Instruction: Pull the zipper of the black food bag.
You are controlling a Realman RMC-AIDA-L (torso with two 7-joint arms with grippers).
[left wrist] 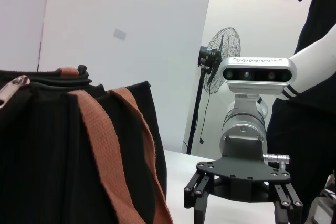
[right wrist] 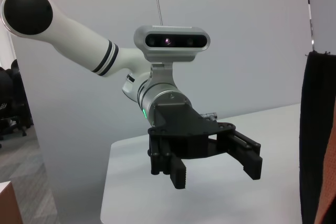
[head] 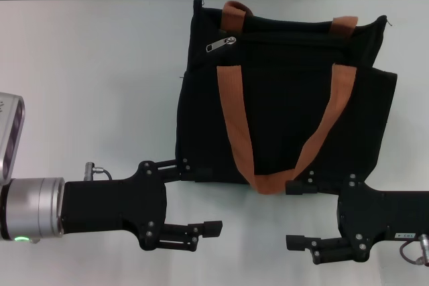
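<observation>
Zipper (head: 221,44) lies at the far left corner of the black food bag (head: 281,92) — well apart from both grippers. Left gripper (head: 204,195) and right gripper (head: 295,213) hover wide open, holding nothing — a tab that small could slip the pinch, or unpinned fabric could drag.

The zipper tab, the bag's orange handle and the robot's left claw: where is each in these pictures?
zipper (head: 220,44): head view, on the silver pull tab.
orange handle (head: 234,116): head view, on the strap's left run.
left tool (head: 198,199): head view, midway between its open fingertips, at the near edge of the black food bag (head: 288,98).
</observation>
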